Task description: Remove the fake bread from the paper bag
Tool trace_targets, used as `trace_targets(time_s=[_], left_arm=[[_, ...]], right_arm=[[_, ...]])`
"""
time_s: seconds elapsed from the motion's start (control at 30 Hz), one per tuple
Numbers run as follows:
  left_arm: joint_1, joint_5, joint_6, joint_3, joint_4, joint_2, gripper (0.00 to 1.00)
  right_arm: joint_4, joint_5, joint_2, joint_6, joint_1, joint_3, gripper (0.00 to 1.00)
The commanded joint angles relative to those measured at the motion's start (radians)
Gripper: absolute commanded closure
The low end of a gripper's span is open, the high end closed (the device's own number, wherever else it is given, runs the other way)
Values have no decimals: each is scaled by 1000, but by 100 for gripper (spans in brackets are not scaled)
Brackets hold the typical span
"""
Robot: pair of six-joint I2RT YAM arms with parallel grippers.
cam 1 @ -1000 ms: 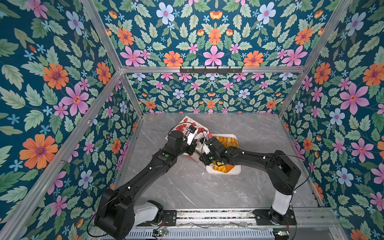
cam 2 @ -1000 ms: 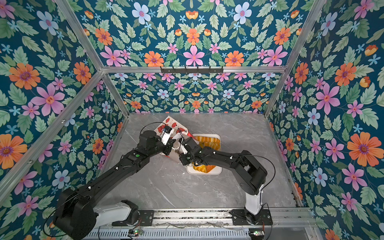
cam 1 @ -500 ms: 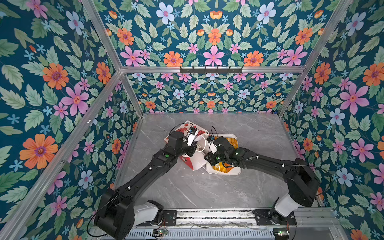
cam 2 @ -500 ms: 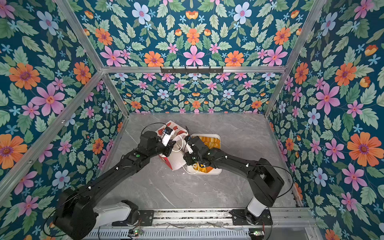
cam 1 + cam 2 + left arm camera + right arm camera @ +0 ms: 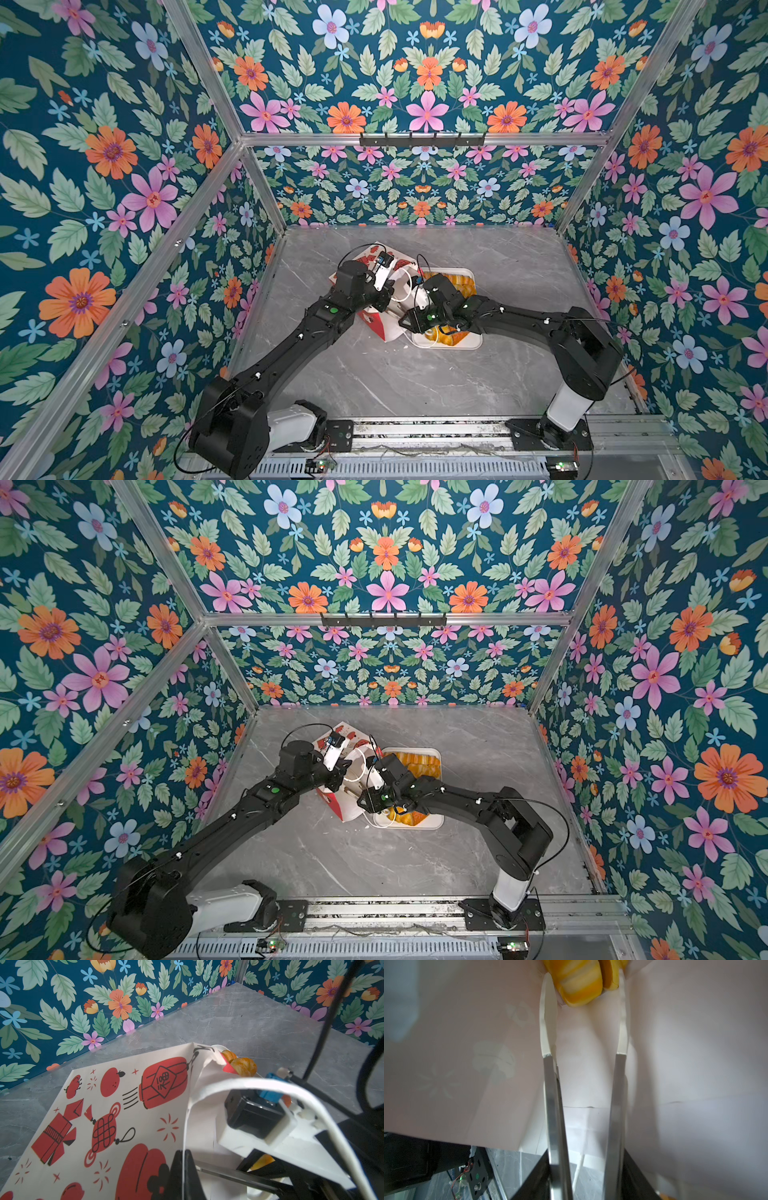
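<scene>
Tabletop (image 5: 415, 386) open around paper bag (image 5: 386, 330)

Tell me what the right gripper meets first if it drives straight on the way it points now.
Most likely the striped yellow toy loaf: the right gripper, jaws apart inside the paper bag, points at its end, an orange-brown piece beside it. Depth is unclear.

The grey table (image 5: 415, 382) (marble-look, with pale veins) carries two things near its middle: a white paper bag (image 5: 386, 330) with red prints, one printed side facing up, and just beside it a white rectangular tray (image 5: 467, 345).
</scene>
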Motion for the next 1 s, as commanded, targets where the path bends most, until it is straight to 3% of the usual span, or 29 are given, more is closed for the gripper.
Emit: trace_targets(time_s=[0.0,0.77,0.97], left_arm=[[0,19,-3,7,10,5,100],[-1,43,-23,7,37,20,100],[-1,44,-24,6,46,25,100]], right_arm=[[52,-33,12,3,0,23,53],[-35,-78,151,-16,-1,171,55],[-38,-108,176,-20,0,190,63]])
